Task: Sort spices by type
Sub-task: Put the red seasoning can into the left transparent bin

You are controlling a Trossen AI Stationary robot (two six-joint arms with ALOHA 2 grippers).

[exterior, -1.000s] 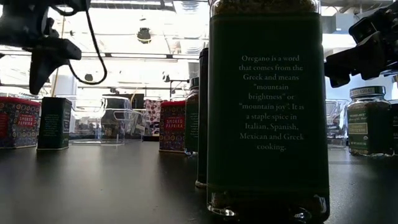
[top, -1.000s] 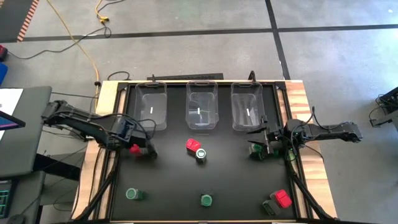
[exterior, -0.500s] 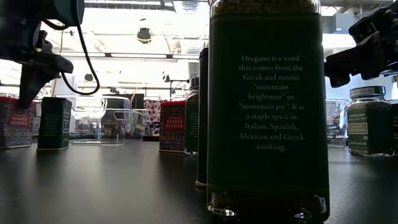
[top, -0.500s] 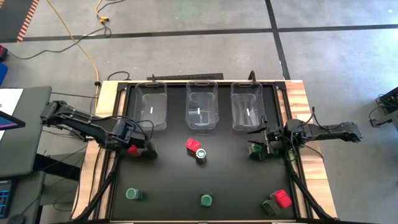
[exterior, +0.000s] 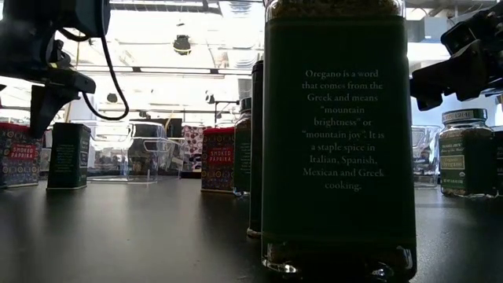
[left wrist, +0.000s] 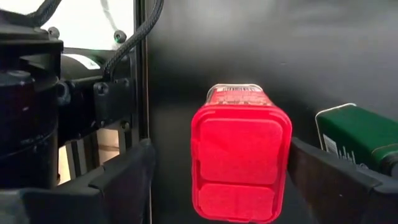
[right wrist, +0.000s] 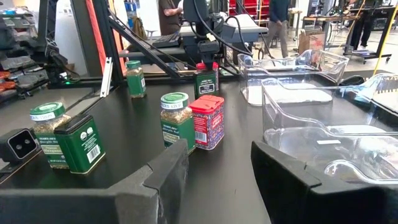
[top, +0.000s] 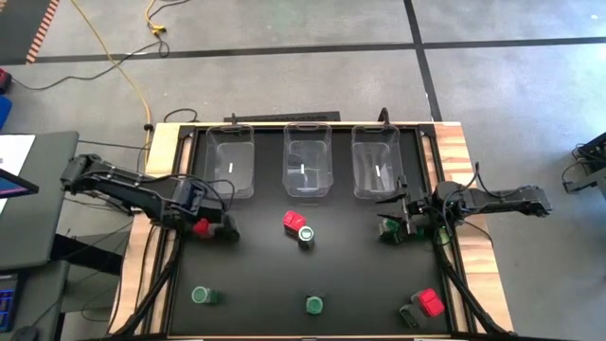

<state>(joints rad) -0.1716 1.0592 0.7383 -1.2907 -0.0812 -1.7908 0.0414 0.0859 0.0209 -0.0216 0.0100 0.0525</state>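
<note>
Counter (top: 265,275) of matte black carries everything. Just beside the red-lidded tin (left wrist: 239,160) stands a dark green tin (left wrist: 364,138), crowding the left end effector (top: 214,228), whose fingers straddle the red one wide apart, not touching. Three clear plastic bins (top: 307,158) line the far edge. Near the rightmost bin, the right end effector (top: 401,227) hangs half-open, empty, over a green-lidded glass jar (exterior: 465,152).
</note>
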